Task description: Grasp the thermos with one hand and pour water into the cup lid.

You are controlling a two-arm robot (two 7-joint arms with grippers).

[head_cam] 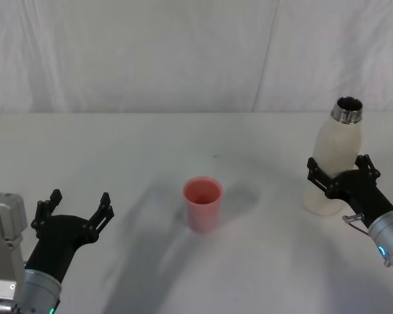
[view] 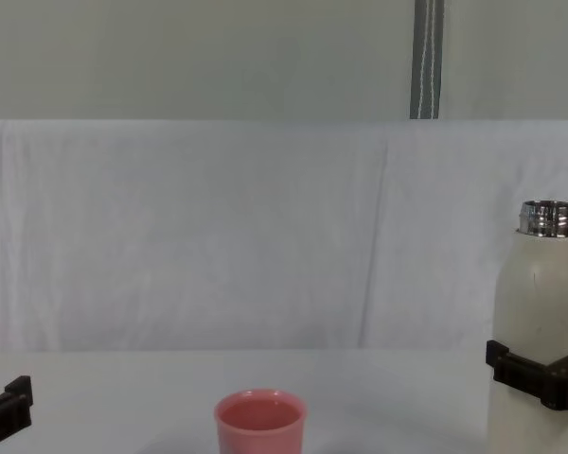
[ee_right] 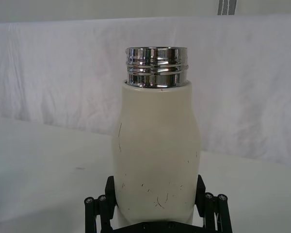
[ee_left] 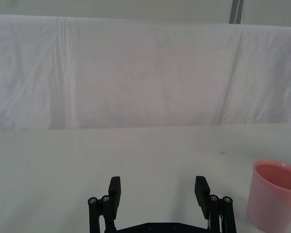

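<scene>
The cream-white thermos (head_cam: 337, 140) stands upright on the table at the right, its silver neck uncapped. My right gripper (head_cam: 339, 171) is open around its lower body, one finger close on each side, as the right wrist view shows around the thermos (ee_right: 155, 145). The pink cup lid (head_cam: 202, 203) stands at the table's middle, upright, apart from both grippers. I cannot tell whether it holds water. My left gripper (head_cam: 80, 199) hovers open at the near left with nothing in it; the cup lid (ee_left: 274, 194) sits off to its side.
A white cloth covers the table (head_cam: 150, 150) and hangs as a backdrop (view: 218, 236) behind it. Bare cloth lies between the cup lid and the thermos.
</scene>
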